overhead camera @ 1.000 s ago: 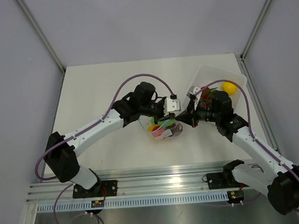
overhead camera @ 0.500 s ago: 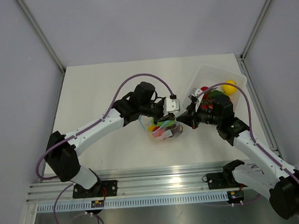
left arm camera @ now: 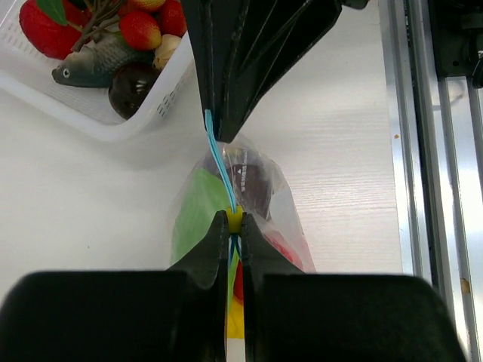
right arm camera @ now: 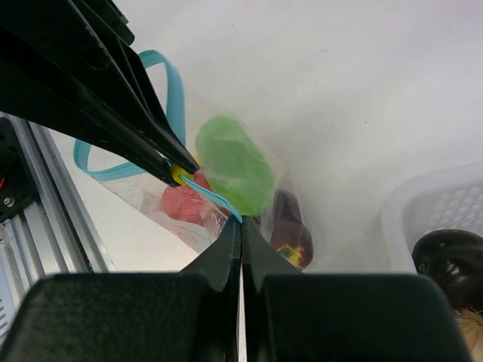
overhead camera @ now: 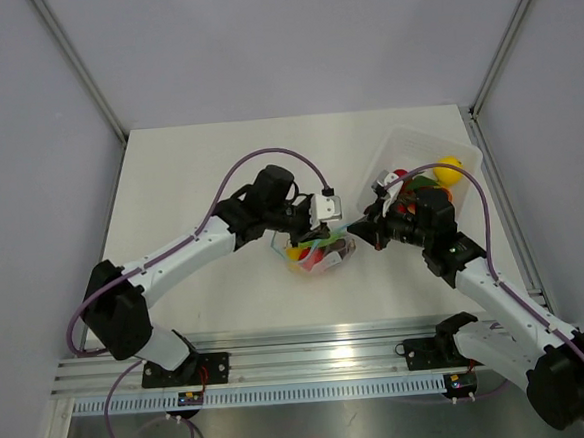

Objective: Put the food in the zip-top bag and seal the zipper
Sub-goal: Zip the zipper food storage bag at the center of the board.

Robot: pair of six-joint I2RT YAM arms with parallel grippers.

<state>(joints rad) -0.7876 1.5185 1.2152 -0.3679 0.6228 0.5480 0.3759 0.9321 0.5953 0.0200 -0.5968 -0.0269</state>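
The zip-top bag (overhead camera: pixel 320 254) hangs between my two grippers just above the table, with the food inside: a green piece (right arm camera: pixel 234 166), a red piece (right arm camera: pixel 181 204) and a dark maroon piece (right arm camera: pixel 290 226). My left gripper (left arm camera: pixel 235 219) is shut on the yellow slider of the blue zipper (left arm camera: pixel 219 162). My right gripper (right arm camera: pixel 241 221) is shut on the zipper's end, a short way to the right of the left one. The strip between them runs taut and closed. Behind the slider the blue strip (right arm camera: pixel 162 75) still loops apart.
A clear rigid tub (overhead camera: pixel 463 149) stands at the back right beside the right arm, holding more toy food: a yellow piece (overhead camera: pixel 449 169), strawberries (left arm camera: pixel 139 29) and a grey fish (left arm camera: pixel 94 64). The aluminium rail (left arm camera: pixel 430 151) runs along the near table edge.
My left gripper has slid a little to the left along the zipper, away from the right gripper. The right gripper has held the bag's end almost still.
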